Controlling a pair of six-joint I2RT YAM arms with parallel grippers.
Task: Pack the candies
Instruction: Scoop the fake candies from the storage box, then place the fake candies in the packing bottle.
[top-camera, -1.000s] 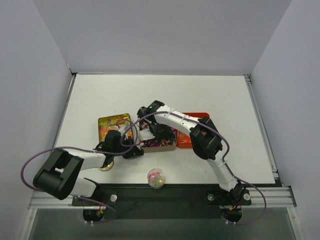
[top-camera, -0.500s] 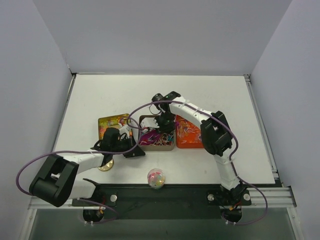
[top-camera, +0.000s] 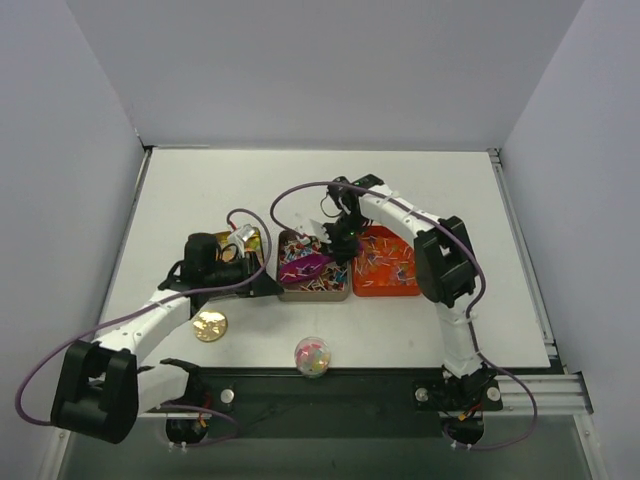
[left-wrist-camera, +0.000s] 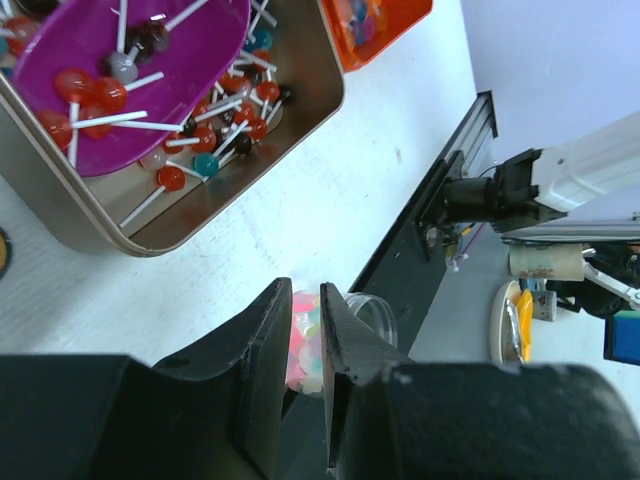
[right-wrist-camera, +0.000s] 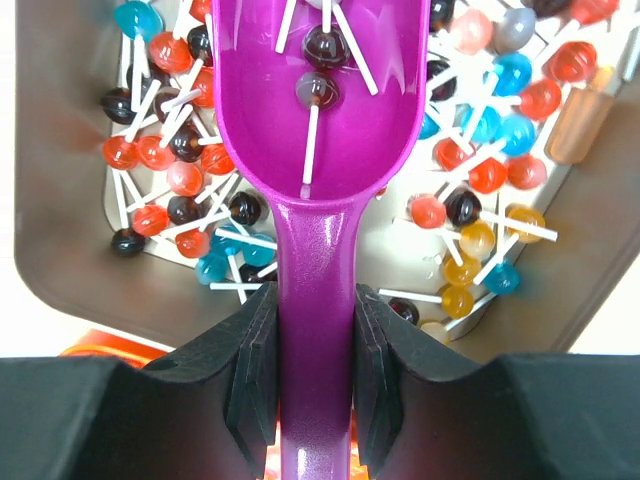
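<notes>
On the worktop (top-camera: 300, 190) the tin (top-camera: 300, 296) sits in the middle with the tray (top-camera: 385, 293) just beside it on the right. The candies (right-wrist-camera: 160, 155) lie in the tin, a few of them in the scoop (right-wrist-camera: 318, 250) above the rest, its handle between the fingers of my right claw (right-wrist-camera: 313, 330). My left claw (left-wrist-camera: 306, 320) hangs just left of the tin, a box (top-camera: 255, 240) lies mostly hidden under that arm, and nearer my bases the lid (top-camera: 210, 325) lies front-left of the tin while the jar (top-camera: 313, 356) stands in front of it.

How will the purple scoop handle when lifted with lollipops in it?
The purple scoop looks like stiff, glossy plastic: probably no flex, though its smooth handle might slip in the right gripper. The lollipops lie loose in its bowl and could roll out if it tilts.
</notes>
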